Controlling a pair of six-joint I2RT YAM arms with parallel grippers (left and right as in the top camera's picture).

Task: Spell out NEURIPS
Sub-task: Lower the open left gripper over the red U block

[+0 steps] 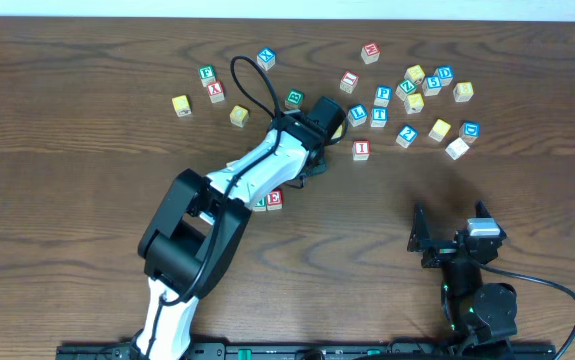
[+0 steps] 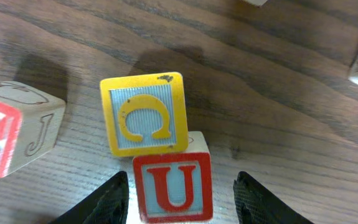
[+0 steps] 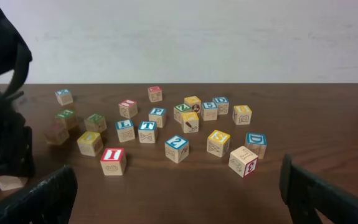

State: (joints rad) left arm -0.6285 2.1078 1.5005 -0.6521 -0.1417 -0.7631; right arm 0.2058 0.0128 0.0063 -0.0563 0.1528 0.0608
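In the left wrist view the red U cube [image 2: 173, 185] stands between the fingers of my left gripper [image 2: 182, 193]. The jaws are open, with a gap on each side of the cube. A yellow-faced cube [image 2: 145, 113] touches the U's far edge, slightly tilted. Overhead, the left arm [image 1: 267, 160] hides this spot. The red E cube [image 1: 274, 198] lies beside the arm, with a green-faced cube [image 1: 259, 203] half hidden next to it. The red I cube [image 1: 361, 149] [image 3: 113, 160] and blue P cube [image 1: 383, 95] lie further back. My right gripper [image 1: 450, 232] [image 3: 179, 199] rests open and holds nothing.
Several other letter cubes [image 1: 427, 100] are scattered at the back right, and a few more cubes [image 1: 212, 90] at the back left. A black cable loop [image 1: 252, 85] rises from the left arm. A red-faced cube with a J side [image 2: 17, 127] sits left of the fingers.
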